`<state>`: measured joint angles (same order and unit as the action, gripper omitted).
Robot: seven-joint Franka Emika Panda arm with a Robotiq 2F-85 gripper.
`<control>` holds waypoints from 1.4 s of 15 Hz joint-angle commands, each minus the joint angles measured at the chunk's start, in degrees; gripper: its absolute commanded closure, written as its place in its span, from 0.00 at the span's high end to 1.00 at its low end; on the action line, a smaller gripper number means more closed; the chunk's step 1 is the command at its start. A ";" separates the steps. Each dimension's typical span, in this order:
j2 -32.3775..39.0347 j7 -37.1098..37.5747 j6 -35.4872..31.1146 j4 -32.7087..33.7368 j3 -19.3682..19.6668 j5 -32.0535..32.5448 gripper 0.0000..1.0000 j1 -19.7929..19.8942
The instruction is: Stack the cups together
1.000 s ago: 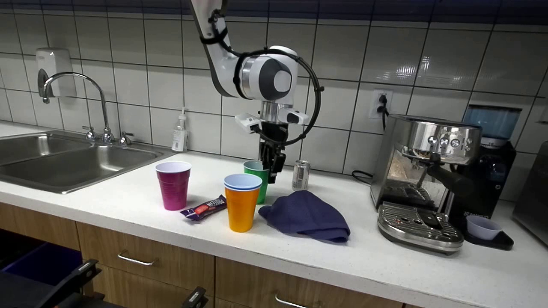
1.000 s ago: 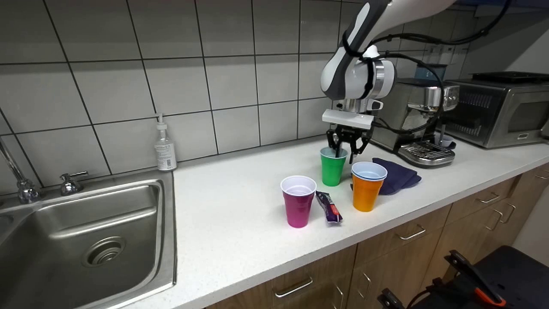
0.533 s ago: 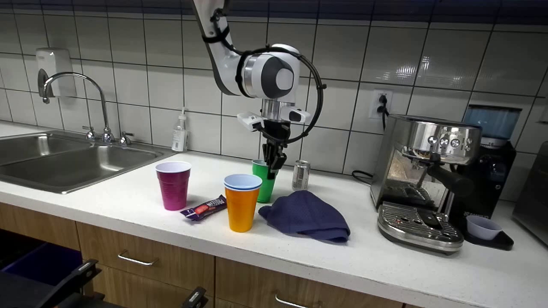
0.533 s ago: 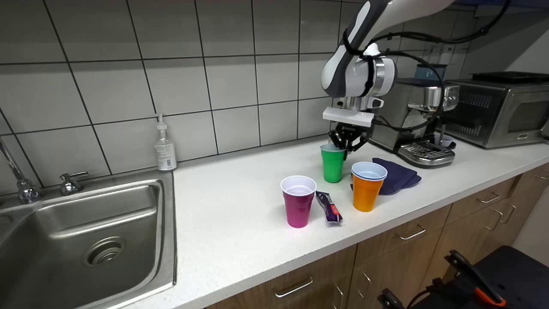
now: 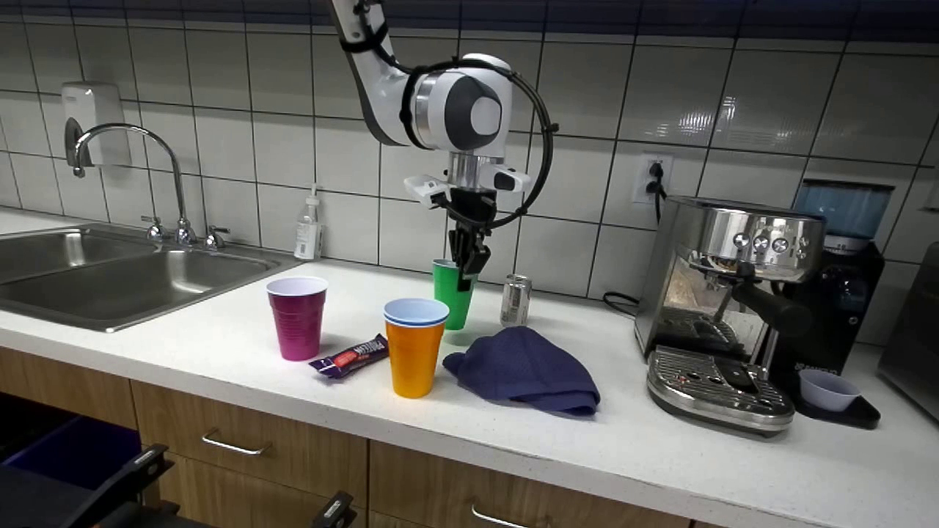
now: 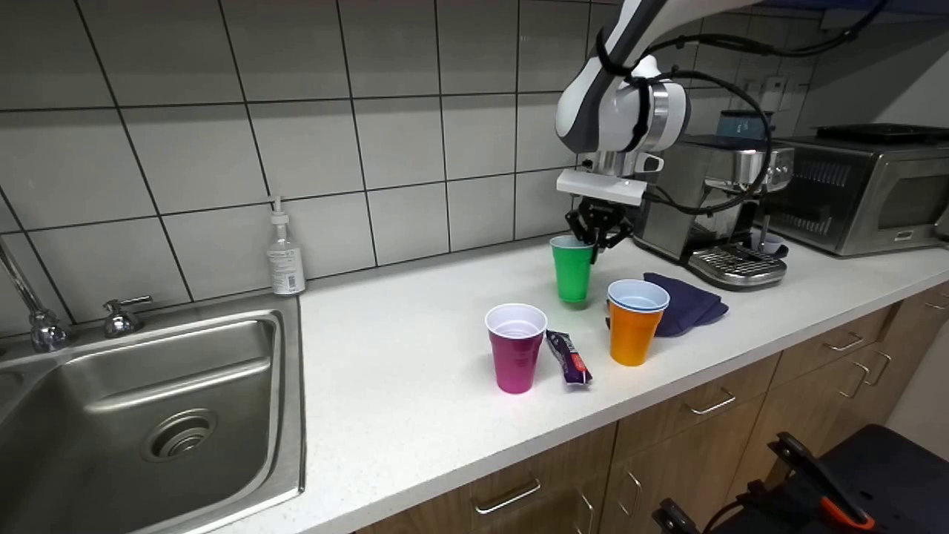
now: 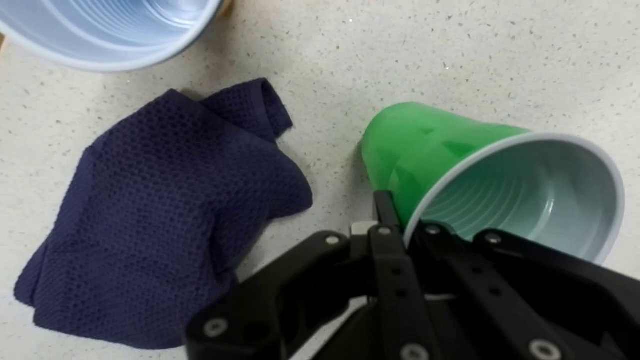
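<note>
Pinching the green cup [image 5: 449,302]: the gripper [image 5: 463,277], in an exterior view, clamped on the rim at one side.
Mouth and base: mouth up, base just above the counter [image 5: 220,337], long axis close to vertical, behind the orange cup [image 5: 413,361].
Blue cup [image 5: 416,310]: nested in the orange cup, mouth up, only its inside and a rim band showing.
Wall dispenser [image 5: 99,121]: over the sink [image 5: 198,282], caught by this view alone.
Drain [image 6: 178,434]: in an exterior view, at the bottom of the sink; only here does it show.
Purple cup [image 6: 515,360]: upright, mouth up, just beside the bar [image 6: 569,358] (both exterior views have this pair, the wrist view neither).
Green cup, from here: long axis near vertical too, apart from the purple cup.
Green rim: in the wrist view, running between the fingers [image 7: 395,272], one inside the cup, one outside.
Slant: mouth toward the frame's lower right, base toward the upper left, long axis oblique.
Cloth [image 7: 155,220]: crumpled on the counter, nearly whole here.
</note>
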<state>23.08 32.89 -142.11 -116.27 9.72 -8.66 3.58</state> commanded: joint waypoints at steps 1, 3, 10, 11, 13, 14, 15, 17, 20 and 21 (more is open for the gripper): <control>-6.44 1.14 0.13 -5.11 0.77 0.86 0.01 -1.38; -9.15 1.41 -0.36 -7.61 0.70 1.16 0.01 -1.67; -19.92 1.83 -1.74 -17.48 0.15 1.61 0.01 -0.97; -21.47 1.73 -1.94 -18.79 0.03 1.53 0.01 -0.67; -24.28 1.74 -2.30 -21.01 -0.24 1.70 0.01 -0.14; -25.18 1.73 -2.50 -21.68 -0.45 1.64 0.01 0.14; -25.94 1.79 -2.62 -22.17 -0.65 1.62 0.01 0.44; -27.14 1.54 -2.48 -22.72 -1.06 1.20 0.01 0.92; -28.82 0.97 -2.64 -23.58 -1.46 0.76 0.01 1.37; -29.34 0.89 -2.73 -23.92 -1.54 0.74 0.01 1.50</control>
<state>-3.01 32.91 -143.86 -137.79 9.63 -8.62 3.51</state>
